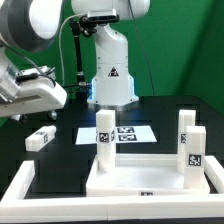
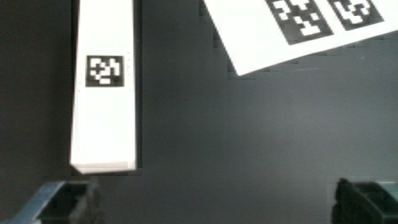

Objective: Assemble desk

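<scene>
Nearest, the white tabletop panel (image 1: 150, 178) lies on the black worktop (image 1: 70, 160) with three legs (image 1: 104, 131) standing in it; one loose leg (image 2: 103, 85) lies beneath the end effector (image 2: 214, 200), jaws spread wide, empty

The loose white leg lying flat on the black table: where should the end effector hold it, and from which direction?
Grip the leg across its narrow width, near the middle, from straight above. It lies flat, long and thin, with free table on both long sides.
</scene>
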`<state>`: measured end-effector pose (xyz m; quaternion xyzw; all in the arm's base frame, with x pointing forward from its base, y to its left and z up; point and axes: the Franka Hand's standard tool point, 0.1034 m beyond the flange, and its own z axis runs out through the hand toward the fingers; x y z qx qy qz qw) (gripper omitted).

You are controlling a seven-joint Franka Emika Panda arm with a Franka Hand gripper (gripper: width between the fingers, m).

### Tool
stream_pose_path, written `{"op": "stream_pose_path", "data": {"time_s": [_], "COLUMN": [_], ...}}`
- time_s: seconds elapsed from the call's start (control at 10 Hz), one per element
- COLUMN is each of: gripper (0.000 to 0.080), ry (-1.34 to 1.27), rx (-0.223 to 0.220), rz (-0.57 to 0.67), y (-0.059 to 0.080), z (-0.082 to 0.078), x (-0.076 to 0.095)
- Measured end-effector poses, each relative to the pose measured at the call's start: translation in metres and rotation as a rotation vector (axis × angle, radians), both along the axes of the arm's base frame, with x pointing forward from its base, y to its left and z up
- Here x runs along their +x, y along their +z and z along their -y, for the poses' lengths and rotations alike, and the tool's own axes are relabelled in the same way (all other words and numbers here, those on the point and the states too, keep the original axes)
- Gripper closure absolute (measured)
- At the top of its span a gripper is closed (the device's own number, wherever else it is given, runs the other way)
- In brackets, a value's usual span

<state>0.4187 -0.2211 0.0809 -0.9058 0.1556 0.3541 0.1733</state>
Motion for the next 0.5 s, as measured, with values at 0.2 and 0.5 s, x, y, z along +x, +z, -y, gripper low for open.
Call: {"op": "stream_pose_path", "data": {"time_s": [0.2,0.5], "gripper": [0.015,0.015], "ry": [0.03,0.034], "rx": [-0.024,-0.038], "rz": [-0.134,-0.14], "y": [-0.033,-0.04], "z": [0.035,0.041], "x": [-0.011,-0.007]}}
